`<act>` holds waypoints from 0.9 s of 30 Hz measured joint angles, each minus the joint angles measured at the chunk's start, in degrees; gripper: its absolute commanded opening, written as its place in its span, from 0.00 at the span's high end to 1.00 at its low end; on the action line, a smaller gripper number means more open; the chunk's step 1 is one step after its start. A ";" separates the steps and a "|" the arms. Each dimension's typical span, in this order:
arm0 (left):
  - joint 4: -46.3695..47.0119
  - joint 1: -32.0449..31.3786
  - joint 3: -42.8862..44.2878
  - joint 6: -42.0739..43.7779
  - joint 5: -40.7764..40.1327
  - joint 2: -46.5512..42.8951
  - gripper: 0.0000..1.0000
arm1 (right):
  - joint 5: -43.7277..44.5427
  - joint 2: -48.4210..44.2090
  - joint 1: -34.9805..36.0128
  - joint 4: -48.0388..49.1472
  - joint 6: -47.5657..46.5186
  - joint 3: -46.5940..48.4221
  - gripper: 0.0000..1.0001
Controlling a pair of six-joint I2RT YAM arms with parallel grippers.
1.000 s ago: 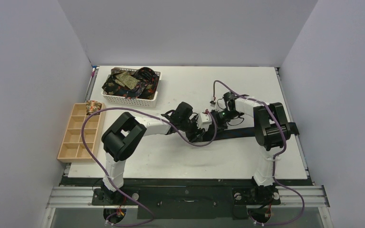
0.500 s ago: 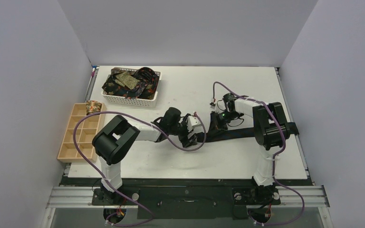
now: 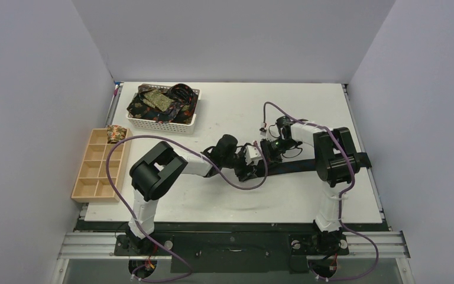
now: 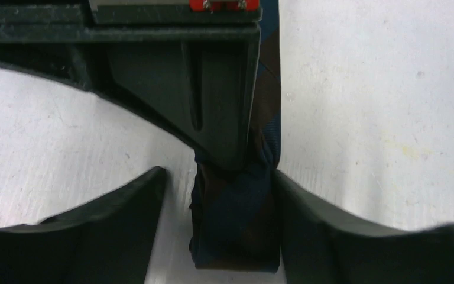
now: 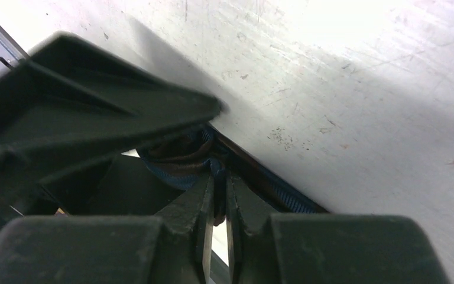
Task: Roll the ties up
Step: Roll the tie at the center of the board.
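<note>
Pinching the tie mid-frame, the right gripper has jaws closed. The left gripper straddles its roll, jaws open.

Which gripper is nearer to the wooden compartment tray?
Left. The left gripper sits mid-table right of the wooden tray; the right gripper sits just beyond it, farther right.

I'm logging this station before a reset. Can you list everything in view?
striped tie: one, dark blue and brown, mid-table, one end rolled
basket ties: a pile, count unclear, dark with gold-green patterns
rolled tie: one, patterned, tray's far compartment
basket: one, white, far left
tray: one, pale wood, left edge
table: one, white
left gripper: open around the rolled end
right gripper: shut on striped tie
</note>
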 measured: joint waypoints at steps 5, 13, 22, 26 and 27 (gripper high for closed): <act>-1.99 -0.85 1.55 0.55 0.22 0.68 0.70 | -0.81 -0.04 0.04 0.09 -0.61 0.42 0.67; -2.23 -1.05 1.03 2.75 0.02 0.22 0.70 | -1.68 -0.48 -2.29 -4.07 -3.72 1.05 0.65; -2.95 -1.05 1.05 3.50 0.02 -0.04 0.69 | -1.73 -0.50 -2.89 -5.97 -4.72 1.27 0.89; -3.04 -1.03 1.07 3.72 -0.13 -0.07 0.45 | -2.12 -0.50 -2.91 -6.73 -4.79 2.27 1.00; -3.13 -0.81 1.09 3.52 -0.24 -0.15 0.42 | -2.05 -0.50 -2.91 -6.64 -4.72 2.29 1.00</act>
